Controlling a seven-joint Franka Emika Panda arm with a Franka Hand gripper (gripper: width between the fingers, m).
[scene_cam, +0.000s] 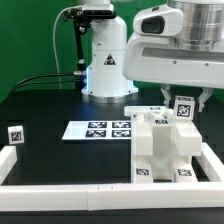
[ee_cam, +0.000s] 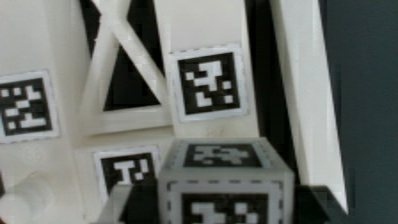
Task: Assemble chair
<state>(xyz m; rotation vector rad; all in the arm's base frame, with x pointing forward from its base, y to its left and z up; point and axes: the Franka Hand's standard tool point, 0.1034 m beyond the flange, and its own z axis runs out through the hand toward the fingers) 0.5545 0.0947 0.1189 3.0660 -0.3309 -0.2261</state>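
The partly joined chair (scene_cam: pixel 160 148) is a blocky white stack with black-and-white tags, standing at the exterior view's right near the front rail. My gripper (scene_cam: pixel 184 100) hangs just above its back right corner, shut on a small white tagged block (scene_cam: pixel 184 109). In the wrist view that block (ee_cam: pixel 222 170) sits between my dark fingers (ee_cam: pixel 143 200), with its tagged face toward the camera. Beyond it are the chair's slatted panel (ee_cam: pixel 125 60) and tagged faces (ee_cam: pixel 210 85). Where the block's lower end meets the chair is hidden.
The marker board (scene_cam: pixel 100 129) lies flat in the middle of the black table. A small loose tagged white piece (scene_cam: pixel 15 133) stands at the exterior view's left edge. White border rails (scene_cam: pixel 60 192) run along the front and sides. The arm's base (scene_cam: pixel 105 65) stands behind.
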